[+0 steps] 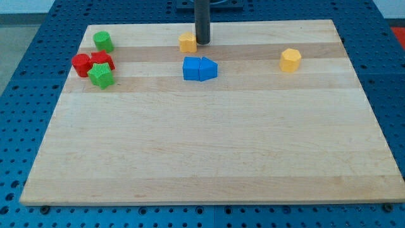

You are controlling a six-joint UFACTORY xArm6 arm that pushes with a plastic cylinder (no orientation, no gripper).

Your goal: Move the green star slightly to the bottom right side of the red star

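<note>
- My tip [202, 42]: bare rod end with no pincer to report, just right of a yellow block [187, 42], possibly touching it.
- Green star [100, 76]: touches the red star [102, 61] from below.
- Red block [81, 64]: just left of the red star.

Wooden board on a blue base

The pale board [209, 158] rests on a blue perforated surface [19, 126], evenly lit.
</note>
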